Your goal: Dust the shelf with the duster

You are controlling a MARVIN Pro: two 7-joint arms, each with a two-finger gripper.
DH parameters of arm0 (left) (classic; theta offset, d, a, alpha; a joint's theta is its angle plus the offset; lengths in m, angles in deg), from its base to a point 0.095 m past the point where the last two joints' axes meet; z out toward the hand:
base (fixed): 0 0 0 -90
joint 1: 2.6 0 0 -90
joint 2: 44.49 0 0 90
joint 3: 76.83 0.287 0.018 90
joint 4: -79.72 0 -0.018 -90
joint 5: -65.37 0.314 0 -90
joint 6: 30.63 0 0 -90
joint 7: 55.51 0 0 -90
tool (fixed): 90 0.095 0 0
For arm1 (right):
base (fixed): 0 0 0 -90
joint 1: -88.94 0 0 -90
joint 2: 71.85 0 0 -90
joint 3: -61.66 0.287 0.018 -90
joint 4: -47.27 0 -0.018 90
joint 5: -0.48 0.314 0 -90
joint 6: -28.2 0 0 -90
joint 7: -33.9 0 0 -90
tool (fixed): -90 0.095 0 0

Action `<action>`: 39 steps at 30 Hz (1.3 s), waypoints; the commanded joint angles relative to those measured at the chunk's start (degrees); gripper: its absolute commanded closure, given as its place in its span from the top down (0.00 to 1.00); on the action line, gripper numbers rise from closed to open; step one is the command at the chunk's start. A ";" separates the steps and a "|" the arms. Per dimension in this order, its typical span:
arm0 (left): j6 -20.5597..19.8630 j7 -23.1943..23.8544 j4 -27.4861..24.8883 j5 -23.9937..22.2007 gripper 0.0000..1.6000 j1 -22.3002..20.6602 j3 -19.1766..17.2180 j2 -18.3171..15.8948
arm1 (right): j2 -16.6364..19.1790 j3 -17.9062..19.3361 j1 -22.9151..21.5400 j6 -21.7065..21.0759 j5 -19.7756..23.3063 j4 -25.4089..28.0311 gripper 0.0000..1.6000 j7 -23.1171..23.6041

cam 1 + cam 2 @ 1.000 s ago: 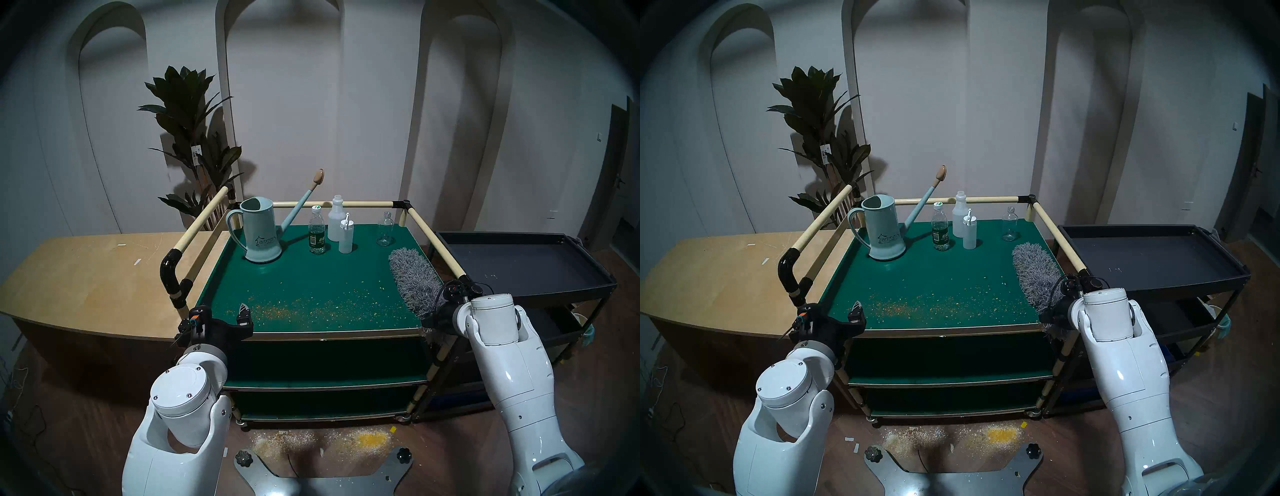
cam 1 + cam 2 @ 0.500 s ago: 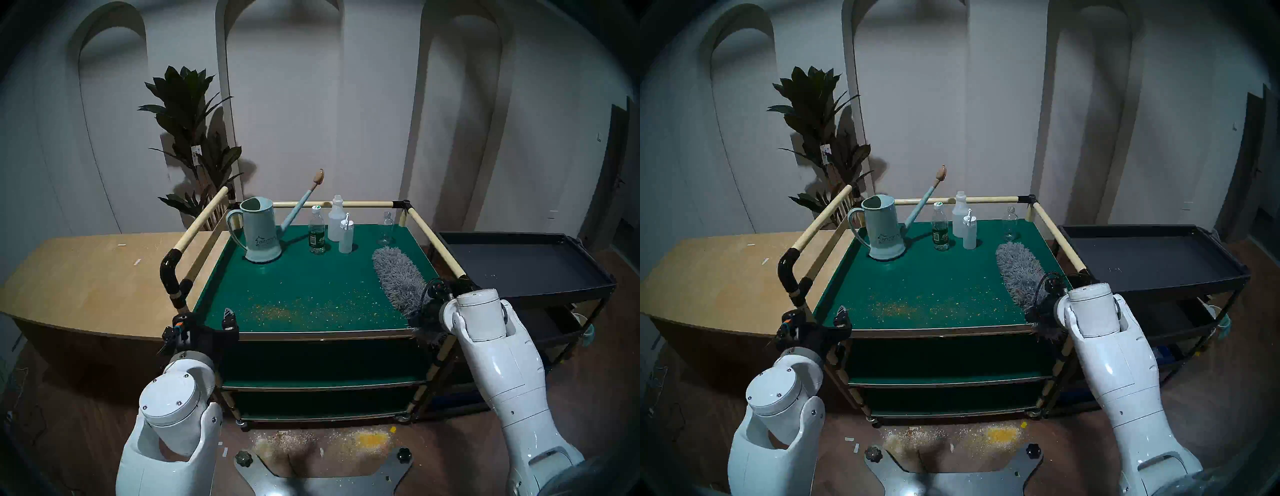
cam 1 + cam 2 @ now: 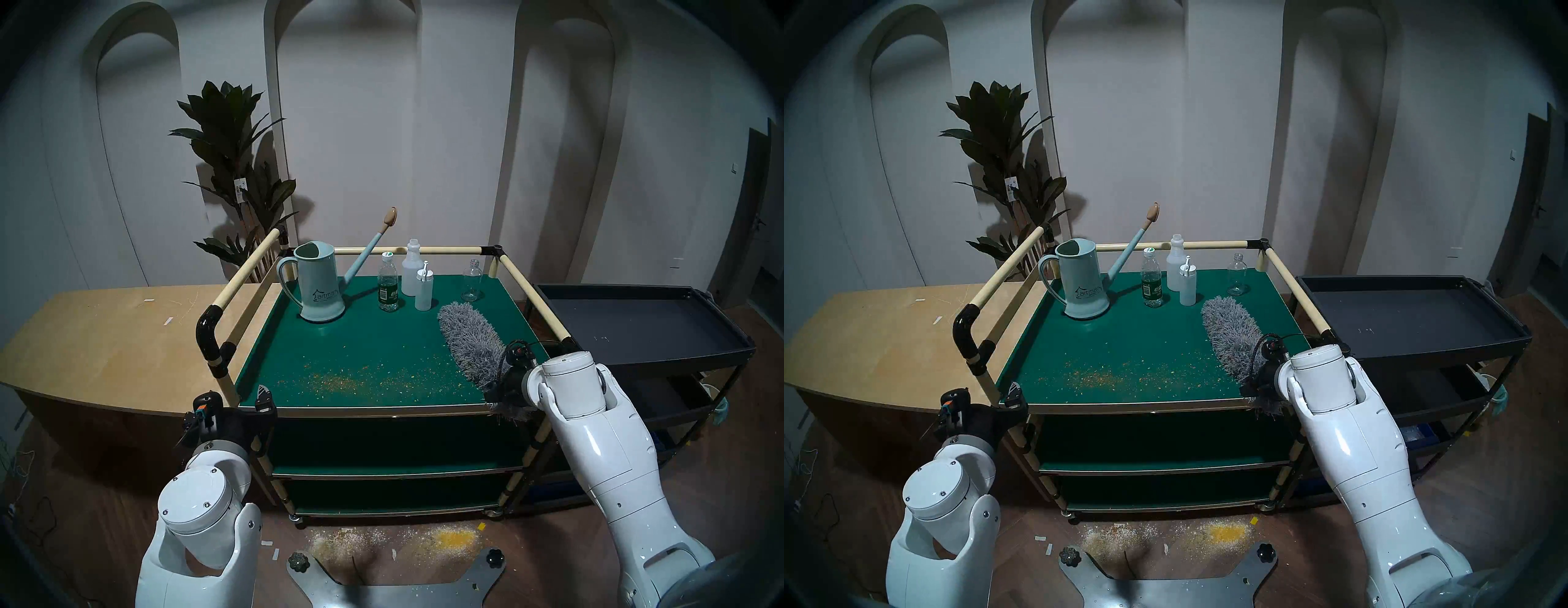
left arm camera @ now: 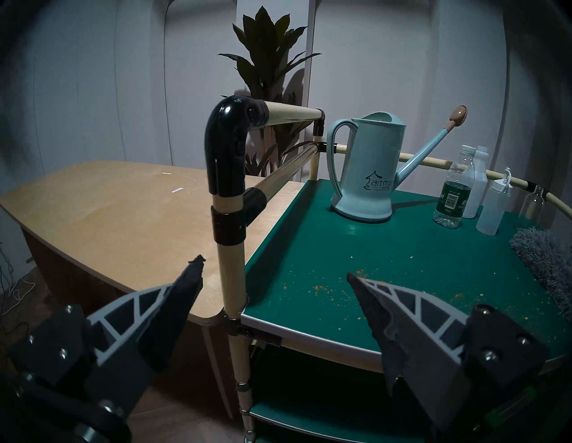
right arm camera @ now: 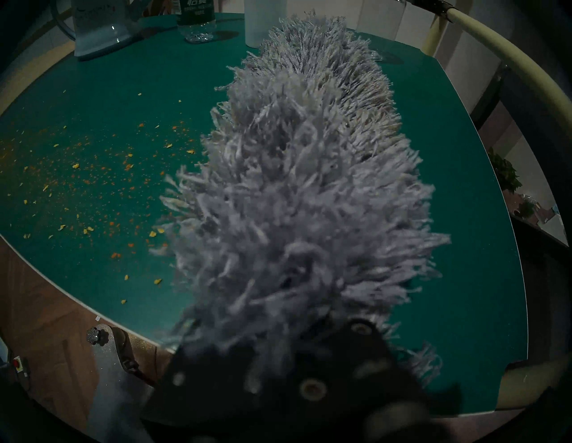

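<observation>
- You have one duster (image 3: 470,341).
- One watering can (image 3: 319,285).
- Four bottles: water bottle (image 3: 387,283), two white plastic bottles (image 3: 412,268) (image 3: 424,287), clear glass bottle (image 3: 471,282).
- One plant (image 3: 237,170).

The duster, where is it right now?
In the head views, the duster lies on the shelf's right half, held by the right pincer, its tip near the clear glass bottle.

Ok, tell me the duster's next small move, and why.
Probably sweep the duster leftward along the shelf front, staying low. The right pincer holds it at the right side, while the orange crumbs lie to its left, unswept.
</observation>
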 commanded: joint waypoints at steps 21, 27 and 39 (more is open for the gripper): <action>2.47 -3.35 -3.62 -0.97 1.00 4.20 -2.93 2.37 | -2.70 -11.99 -2.41 -0.62 0.19 -4.48 0.00 3.24; 3.14 -4.27 -3.98 -1.34 1.00 5.01 -3.94 3.04 | -3.18 -14.23 -3.29 -0.62 0.11 -5.20 0.00 3.57; 4.52 -6.74 -5.01 -1.91 1.00 8.00 -6.29 5.01 | -4.81 -19.25 -5.19 0.02 -0.07 -6.62 0.00 4.00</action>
